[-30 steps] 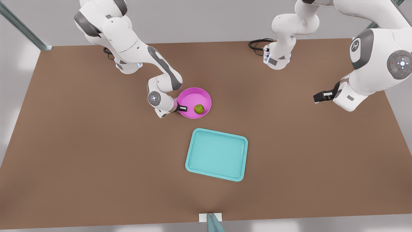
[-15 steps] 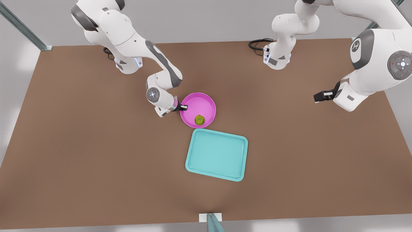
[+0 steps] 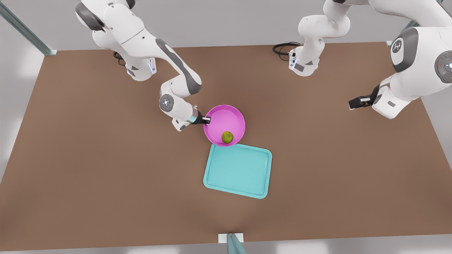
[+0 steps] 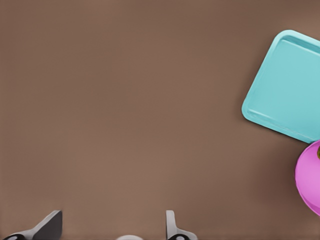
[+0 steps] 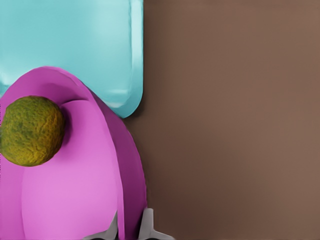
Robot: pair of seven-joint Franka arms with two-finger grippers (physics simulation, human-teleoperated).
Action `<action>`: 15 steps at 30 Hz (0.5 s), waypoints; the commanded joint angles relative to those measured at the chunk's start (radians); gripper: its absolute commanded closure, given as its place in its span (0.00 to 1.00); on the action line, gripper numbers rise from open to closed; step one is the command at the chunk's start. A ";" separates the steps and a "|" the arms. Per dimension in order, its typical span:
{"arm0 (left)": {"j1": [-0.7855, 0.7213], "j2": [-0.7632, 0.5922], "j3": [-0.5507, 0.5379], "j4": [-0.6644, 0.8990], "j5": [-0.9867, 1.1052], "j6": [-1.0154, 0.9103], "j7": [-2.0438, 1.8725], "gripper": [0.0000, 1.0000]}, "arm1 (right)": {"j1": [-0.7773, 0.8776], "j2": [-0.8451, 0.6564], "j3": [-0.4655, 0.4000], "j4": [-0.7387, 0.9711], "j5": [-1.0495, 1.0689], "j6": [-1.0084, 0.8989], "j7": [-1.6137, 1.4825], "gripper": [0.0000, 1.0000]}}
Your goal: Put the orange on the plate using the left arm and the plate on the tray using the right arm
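The pink plate (image 3: 222,118) hangs tilted above the table, its lower rim over the far edge of the turquoise tray (image 3: 238,171). The orange (image 3: 227,137) lies inside the plate against that lower rim. My right gripper (image 3: 206,120), on the front view's left, is shut on the plate's rim; the right wrist view shows the rim (image 5: 125,200) between its fingers, the orange (image 5: 31,131) and the tray (image 5: 75,40) beyond. My left gripper (image 3: 355,103) waits open at the front view's right, high over bare table. Its wrist view shows the gripper (image 4: 110,232), the tray (image 4: 287,87) and the plate (image 4: 310,175).
The brown table (image 3: 88,158) stretches wide around the tray. A black cable (image 3: 282,47) loops at the base of the arm on the front view's right. A metal post (image 3: 233,243) stands at the table's near edge.
My right gripper has carried the plate toward the tray and to the front view's right; the orange rolled to the plate's low rim. My left arm drew back slightly.
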 commanded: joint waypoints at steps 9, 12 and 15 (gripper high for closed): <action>0.001 0.016 0.008 0.001 0.000 0.021 0.003 0.00 | -0.022 0.307 -0.007 0.477 0.015 -0.001 0.012 0.79; 0.001 0.020 0.008 0.002 0.000 0.016 0.003 0.00 | -0.027 0.372 -0.018 0.569 0.006 0.004 -0.044 0.79; 0.002 0.022 0.008 0.004 0.000 0.011 0.005 0.00 | -0.011 0.515 -0.032 0.751 0.006 0.015 -0.044 0.79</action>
